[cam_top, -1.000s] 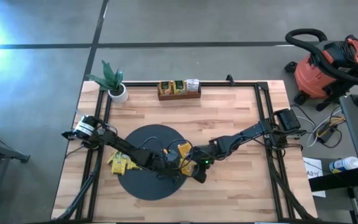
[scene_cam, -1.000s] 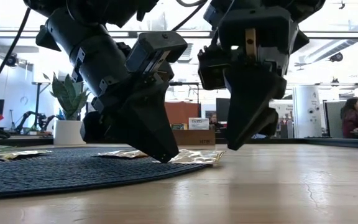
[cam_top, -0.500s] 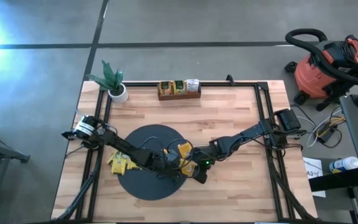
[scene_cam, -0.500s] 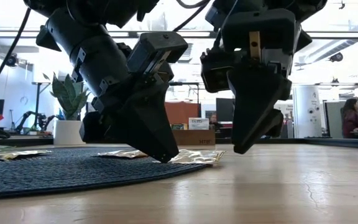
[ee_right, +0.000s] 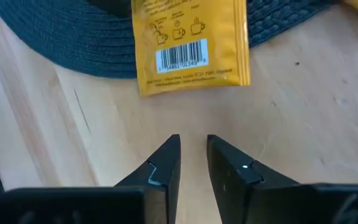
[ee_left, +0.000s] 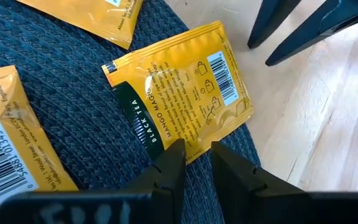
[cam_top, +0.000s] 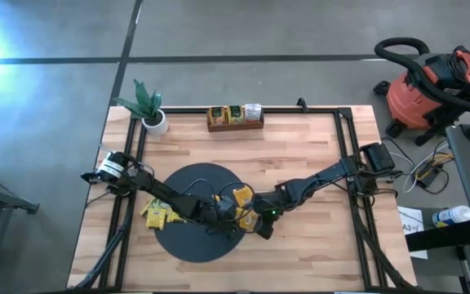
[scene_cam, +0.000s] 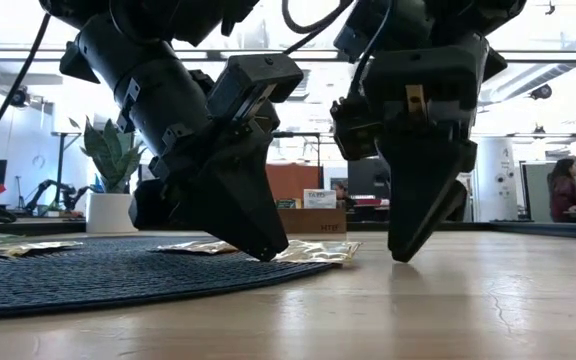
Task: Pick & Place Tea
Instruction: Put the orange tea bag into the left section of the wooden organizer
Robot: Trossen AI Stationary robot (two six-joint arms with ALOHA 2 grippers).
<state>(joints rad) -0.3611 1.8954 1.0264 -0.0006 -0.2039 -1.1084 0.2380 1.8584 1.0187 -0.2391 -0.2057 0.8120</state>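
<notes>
A yellow tea packet (ee_left: 179, 93) lies flat with one end on the black round mat (cam_top: 184, 186) and its barcode end (ee_right: 180, 57) over the wood. My left gripper (ee_left: 194, 149) points down at the packet's mat-side edge, fingers a narrow gap apart. My right gripper (ee_right: 191, 140) is also narrowly open. It points down over bare wood just off the barcode end, with its tips at the tabletop (scene_cam: 405, 257). More yellow packets lie on the mat (cam_top: 241, 196) and at its left rim (cam_top: 157, 215). My left gripper comes from above, slanting, and one fingertip (ee_left: 176, 147) stands at the packet's edge (ee_left: 188, 148) on the mat. I cannot tell whether it touches. My right gripper touches no packet. Whether its tips rest on the wood, I cannot tell.
A brown wooden tray with packets (cam_top: 235, 116) stands at the far edge, and a potted plant (cam_top: 150, 110) at the far left corner. Black rails (cam_top: 354, 163) run along the table's sides. Bare wood lies to the right of the mat (cam_top: 317, 237). A person (scene_cam: 565, 190) is far behind.
My right gripper has come down from a little above the table until its tips reach the wood beside the packet, shifting slightly away from my left gripper. My left gripper and the packets have stayed where they were.
</notes>
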